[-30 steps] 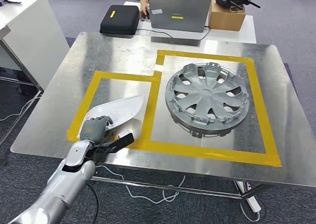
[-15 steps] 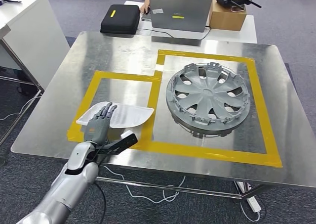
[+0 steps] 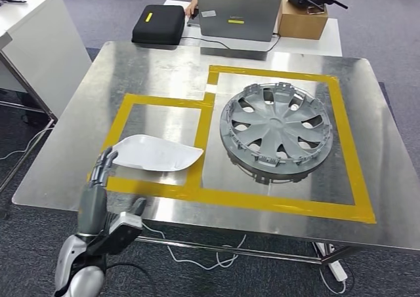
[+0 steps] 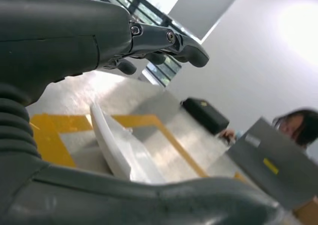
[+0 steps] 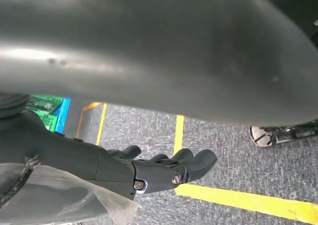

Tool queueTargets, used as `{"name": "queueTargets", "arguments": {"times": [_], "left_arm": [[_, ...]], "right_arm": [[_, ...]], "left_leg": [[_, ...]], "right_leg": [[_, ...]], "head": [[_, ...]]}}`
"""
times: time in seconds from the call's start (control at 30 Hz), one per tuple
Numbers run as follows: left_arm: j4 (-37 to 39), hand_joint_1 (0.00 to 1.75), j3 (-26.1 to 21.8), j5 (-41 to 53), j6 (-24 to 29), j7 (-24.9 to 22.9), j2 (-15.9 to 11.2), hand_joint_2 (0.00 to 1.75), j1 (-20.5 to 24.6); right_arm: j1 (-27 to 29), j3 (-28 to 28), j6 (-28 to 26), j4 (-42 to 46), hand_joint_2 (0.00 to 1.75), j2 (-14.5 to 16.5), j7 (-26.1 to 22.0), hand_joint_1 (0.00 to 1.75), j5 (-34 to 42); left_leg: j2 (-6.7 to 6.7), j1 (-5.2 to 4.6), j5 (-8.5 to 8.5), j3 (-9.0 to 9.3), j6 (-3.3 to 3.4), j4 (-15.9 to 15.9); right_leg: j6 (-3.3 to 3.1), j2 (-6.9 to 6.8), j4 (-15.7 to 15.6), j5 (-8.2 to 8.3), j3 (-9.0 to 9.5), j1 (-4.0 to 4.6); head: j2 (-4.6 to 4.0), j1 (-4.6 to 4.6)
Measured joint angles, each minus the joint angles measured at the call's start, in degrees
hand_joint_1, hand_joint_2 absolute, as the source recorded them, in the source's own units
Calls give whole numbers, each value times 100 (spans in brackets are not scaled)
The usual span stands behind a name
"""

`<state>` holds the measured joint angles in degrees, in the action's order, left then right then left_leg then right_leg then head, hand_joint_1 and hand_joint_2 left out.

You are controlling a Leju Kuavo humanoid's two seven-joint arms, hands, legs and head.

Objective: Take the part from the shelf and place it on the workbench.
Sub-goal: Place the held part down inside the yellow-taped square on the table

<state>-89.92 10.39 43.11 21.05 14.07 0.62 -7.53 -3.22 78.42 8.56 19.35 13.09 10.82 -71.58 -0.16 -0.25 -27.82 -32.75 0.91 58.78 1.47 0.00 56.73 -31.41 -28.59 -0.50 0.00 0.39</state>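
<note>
The white curved part (image 3: 156, 154) lies flat on the steel workbench (image 3: 148, 67), inside the left yellow tape frame (image 3: 130, 101). My left hand (image 3: 98, 187) hovers at the bench's front left edge, just short of the part's near tip, with its fingers stretched out and nothing in them. In the left wrist view the part (image 4: 119, 153) sits between the dark fingers (image 4: 165, 38) and the thick thumb (image 4: 150, 200), touching neither. My right hand (image 5: 157, 171) hangs over grey carpet, fingers straight, holding nothing.
A grey wheel cover (image 3: 275, 128) fills the right tape frame. Behind the bench stand a black case (image 3: 158, 25), a laptop (image 3: 237, 15) with a person's hand (image 3: 191, 8) beside it, and a cardboard box (image 3: 300, 23). A white desk (image 3: 44, 48) stands left.
My left hand has let go of the white part and drawn back toward the bench's front left edge. The part, tilted up a second ago, now lies flat.
</note>
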Motion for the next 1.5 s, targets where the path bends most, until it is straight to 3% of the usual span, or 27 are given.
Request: {"name": "queueTargets", "arguments": {"times": [0.17,0.4,0.53,0.6,0.67,0.7,0.73,0.77,0.8,0.87,0.9,1.0,1.07,1.13,1.2,1.23,1.27,1.3,1.4,1.43,1.5], "left_arm": [[-1076,0,-372,-328,245,319,-11,0,-814],[-1533,0,-577,-365,251,373,4,0,-1086],[-1714,0,-811,-940,204,737,146,0,-1245],[-1791,0,-1137,-1318,-42,1112,388,0,-1332],[-1801,0,-1609,-1554,-425,1448,701,0,-1375],[-1786,0,-1884,-1644,-609,1584,869,0,-1379],[-1747,0,-2186,-1734,-748,1689,1027,0,-1369],[-1675,0,-2506,-1831,-836,1771,1180,0,-1345],[-1567,0,-2815,-1927,-850,1816,1300,0,-1313],[-1239,0,-3444,-2138,-847,1874,1481,0,-1223],[-1058,0,-3734,-2216,-863,1910,1543,0,-1170],[-611,0,-4437,-2323,-931,2012,1687,0,-1048],[-411,0,-4735,-2341,-946,2034,1752,0,-992],[-273,0,-4914,-2354,-939,2015,1794,0,-941],[-88,0,-5064,-2378,-883,1902,1829,0,-892],[63,0,-5169,-2371,-844,1840,1842,0,-859],[256,0,-5287,-2342,-807,1798,1853,0,-817],[471,0,-5421,-2278,-773,1785,1861,0,-764],[1190,0,-5882,-1876,-660,1800,1864,0,-528],[1433,0,-6049,-1693,-625,1809,1861,0,-443],[1901,0,-6388,-1306,-566,1831,1858,0,-295]], "right_arm": [[12,84,13,217,0,103,0,0,45],[5,91,27,332,0,159,1,0,46],[-3,97,44,399,0,207,1,0,67],[-4,114,85,465,0,230,2,0,70],[0,131,130,529,0,248,2,0,61],[7,134,144,564,0,255,2,0,52],[16,136,160,603,0,262,2,0,39],[26,137,173,648,0,268,2,0,23],[34,138,187,691,0,277,2,0,4],[38,141,216,776,0,313,2,0,-47],[39,142,227,816,0,338,-1,0,-71],[42,143,245,918,0,394,-8,0,-112],[44,143,249,964,0,422,-4,0,-126],[40,144,250,1004,0,444,-2,0,-136],[41,146,250,1036,0,450,-2,0,-160],[45,146,250,1049,0,451,-2,0,-178],[49,148,250,1061,0,453,-2,0,-201],[51,148,251,1073,0,456,-2,0,-224],[46,149,251,1095,0,482,-2,0,-295],[41,149,249,1098,0,490,-2,0,-315],[36,150,238,1099,0,496,-2,0,-353]], "left_leg": [[-5,2,-25,28,-5,-1],[-9,0,-36,56,-4,-2],[2,2,2,143,119,-137],[15,43,69,241,165,-295],[20,48,77,263,177,-327],[19,51,72,264,172,-325],[18,57,64,270,159,-322],[16,70,51,280,135,-315],[14,92,31,293,99,-296],[9,118,-37,301,-11,-209],[5,118,-66,293,-66,-164],[-4,115,-77,277,-164,-121],[-1,138,-187,241,-208,-20],[4,143,-549,41,-236,476],[5,142,-946,-259,-240,1237],[5,141,-1016,-327,-229,1455],[5,139,-982,-303,-210,1477],[5,134,-843,-162,-181,1257],[3,92,-406,472,-67,95],[3,72,-359,567,-51,-114],[4,38,-317,559,-33,-186]], "right_leg": [[-5,-10,-1,-33,-27,0],[-3,-13,-1,-44,7,0],[91,-17,-93,-17,97,-17],[101,-9,220,-200,-56,-12],[124,-3,968,-516,-468,-31],[144,-4,1313,-614,-679,-45],[164,-5,1487,-604,-813,-61],[187,-7,1444,-479,-841,-80],[214,-10,1162,-252,-744,-105],[264,10,426,116,-423,-144],[242,29,196,194,-308,-150],[69,74,144,197,-265,-125],[-18,64,149,220,-285,-122],[-85,39,146,249,-320,-116],[-129,14,148,282,-376,-91],[-143,6,149,300,-404,-77],[-150,3,150,320,-428,-65],[-149,4,150,341,-447,-54],[-105,5,153,406,-486,-28],[-74,1,152,430,-497,-26],[7,-4,125,494,-507,-38]], "head": [[0,0],[0,2],[0,-1],[0,11],[0,17],[0,18],[0,17],[0,15],[0,16],[0,26],[0,31],[0,39],[0,34],[0,17],[0,9],[0,9],[0,9],[0,9],[0,11],[0,13],[0,11]]}}
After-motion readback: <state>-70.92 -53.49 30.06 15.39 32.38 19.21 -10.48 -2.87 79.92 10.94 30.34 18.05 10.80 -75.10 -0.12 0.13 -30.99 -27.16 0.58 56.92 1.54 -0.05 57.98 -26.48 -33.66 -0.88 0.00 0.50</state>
